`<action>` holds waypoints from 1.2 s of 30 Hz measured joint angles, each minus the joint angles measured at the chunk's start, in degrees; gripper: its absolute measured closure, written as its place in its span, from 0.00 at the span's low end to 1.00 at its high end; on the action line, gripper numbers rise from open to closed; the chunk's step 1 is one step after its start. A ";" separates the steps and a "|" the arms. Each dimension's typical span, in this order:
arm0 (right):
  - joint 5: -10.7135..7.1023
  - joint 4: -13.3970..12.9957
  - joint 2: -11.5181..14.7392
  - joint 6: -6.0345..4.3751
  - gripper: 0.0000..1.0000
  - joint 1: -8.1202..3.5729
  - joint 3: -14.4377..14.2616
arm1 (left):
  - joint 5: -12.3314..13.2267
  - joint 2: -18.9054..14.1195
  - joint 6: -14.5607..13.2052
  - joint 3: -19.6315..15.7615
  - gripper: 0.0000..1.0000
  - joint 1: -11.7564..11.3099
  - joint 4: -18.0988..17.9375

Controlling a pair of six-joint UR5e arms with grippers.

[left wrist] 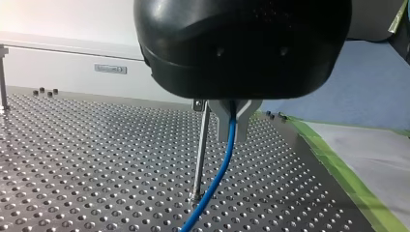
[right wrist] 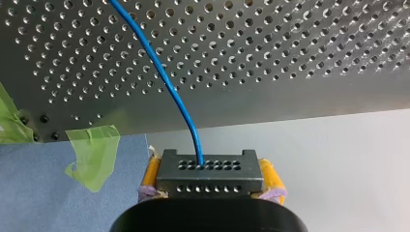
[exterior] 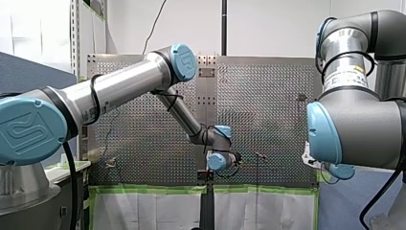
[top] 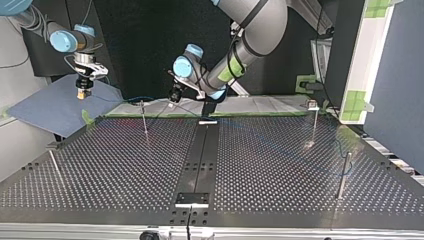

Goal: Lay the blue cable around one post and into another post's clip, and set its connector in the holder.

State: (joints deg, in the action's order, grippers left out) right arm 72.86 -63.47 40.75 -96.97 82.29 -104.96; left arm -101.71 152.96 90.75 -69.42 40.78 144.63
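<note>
Blue cable (left wrist: 218, 174) gripped by the left pincer (left wrist: 232, 133); connector (right wrist: 209, 166) gripped by the right pincer (right wrist: 210, 176).
The left pincer's metal fingers (left wrist: 220, 123) are clenched on the thin cable, which hangs down just beside a slim upright metal post (left wrist: 199, 150). The right pincer's yellow pads (right wrist: 151, 174) are clamped on the black, rectangular, hole-rowed connector; the cable is led ahead of it over the perforated grey metal surface (right wrist: 290, 58). Green tape (right wrist: 92, 150) and a blue sheet (right wrist: 43, 193) are noted beside it.

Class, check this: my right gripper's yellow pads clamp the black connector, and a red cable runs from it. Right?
Wrong colour: the cable is blue, as the right wrist view shows. The yellow pads of my right gripper do clamp the black connector.
</note>
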 joint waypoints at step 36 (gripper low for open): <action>0.10 1.24 0.00 -1.10 1.00 -1.10 2.77 | 1.12 -3.87 -0.60 -0.12 0.99 0.28 5.72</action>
State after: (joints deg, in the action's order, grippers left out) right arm 72.96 -62.23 40.74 -98.07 81.19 -102.19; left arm -100.59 149.08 90.15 -69.53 41.07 150.34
